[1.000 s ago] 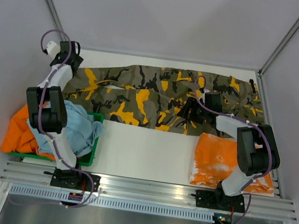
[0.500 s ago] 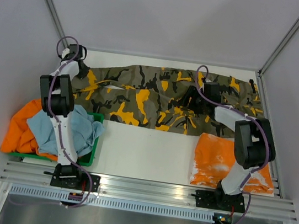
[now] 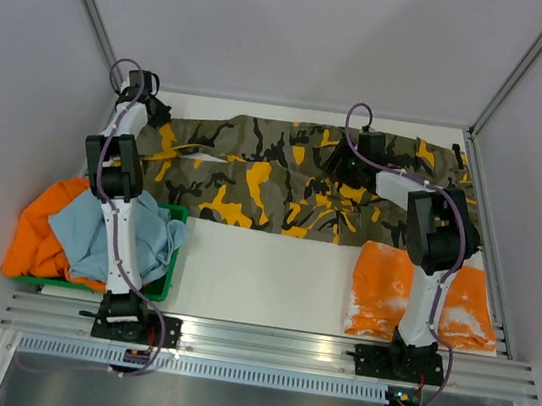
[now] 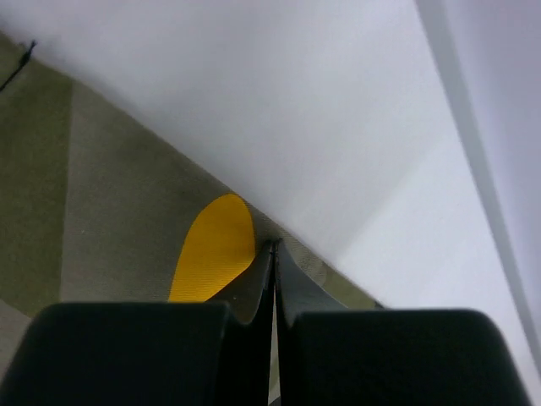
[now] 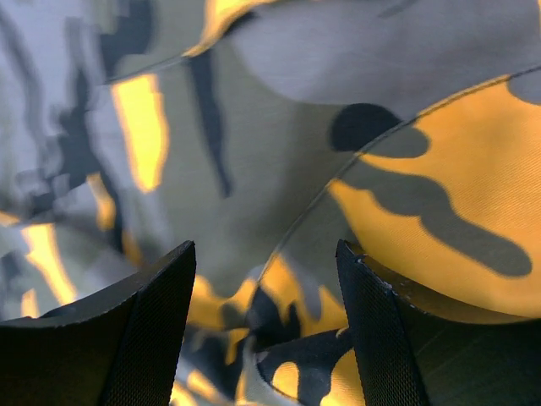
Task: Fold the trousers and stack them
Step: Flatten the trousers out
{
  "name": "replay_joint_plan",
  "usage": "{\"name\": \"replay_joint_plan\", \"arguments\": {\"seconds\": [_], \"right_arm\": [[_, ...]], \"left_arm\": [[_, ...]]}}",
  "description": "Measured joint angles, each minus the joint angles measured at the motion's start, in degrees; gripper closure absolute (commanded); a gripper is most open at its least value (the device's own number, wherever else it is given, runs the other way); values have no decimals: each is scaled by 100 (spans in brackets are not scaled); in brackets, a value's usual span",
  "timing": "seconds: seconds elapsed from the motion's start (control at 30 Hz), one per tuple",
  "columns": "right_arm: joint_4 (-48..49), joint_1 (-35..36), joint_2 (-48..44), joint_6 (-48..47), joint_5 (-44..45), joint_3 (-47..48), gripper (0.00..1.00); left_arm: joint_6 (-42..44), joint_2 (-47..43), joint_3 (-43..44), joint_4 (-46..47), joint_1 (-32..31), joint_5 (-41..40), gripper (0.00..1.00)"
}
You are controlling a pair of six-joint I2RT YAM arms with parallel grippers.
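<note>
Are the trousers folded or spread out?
Spread out: the trousers lie flat at full length across the table's far side.

The left arm (image 3: 115, 166) and right arm (image 3: 433, 236) had slim white links set between bulky black joint housings. A thin purple cable (image 3: 126, 63) looped along each arm down to its black base (image 3: 128, 322). The left tool (image 4: 272, 247) had smooth, tapering black fingers. The right tool (image 5: 264, 254) had broad black fingers (image 5: 372, 338) with a finely dotted texture.
</note>
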Motion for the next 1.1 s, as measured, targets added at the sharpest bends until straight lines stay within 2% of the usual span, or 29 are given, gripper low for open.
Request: {"name": "replay_joint_plan", "arguments": {"seconds": [0.27, 0.57, 0.63, 0.67, 0.7, 0.8, 0.97, 1.03, 1.1], "right_arm": [[-94, 175, 474, 0, 529, 520, 26], [-302, 229, 894, -66, 741, 1193, 26], [-468, 232, 1027, -125, 811, 1469, 26], [-538, 232, 1088, -166, 857, 1589, 25], [-616, 229, 1130, -214, 890, 1692, 25], [-953, 229, 1226, -382, 1019, 2028, 25], [-1574, 212, 1292, -796, 1373, 2835, 24], [-1687, 203, 1290, -970, 1613, 3077, 25], [-1790, 184, 1290, -1174, 1882, 3180, 25]], "left_arm": [[-540, 774, 1016, 343, 24, 535, 96], [-540, 1075, 1414, 726, 42, 579, 84], [-422, 1036, 1377, 817, 59, 568, 77], [-317, 938, 1233, 898, 70, 533, 73], [-201, 785, 1067, 881, 81, 514, 63], [205, 140, 496, 903, 98, 374, 49], [907, -1344, -120, 970, 107, 142, 48], [1086, -1873, -308, 1025, 105, 127, 45], [1300, -2310, -638, 1078, 79, 131, 23]]}}
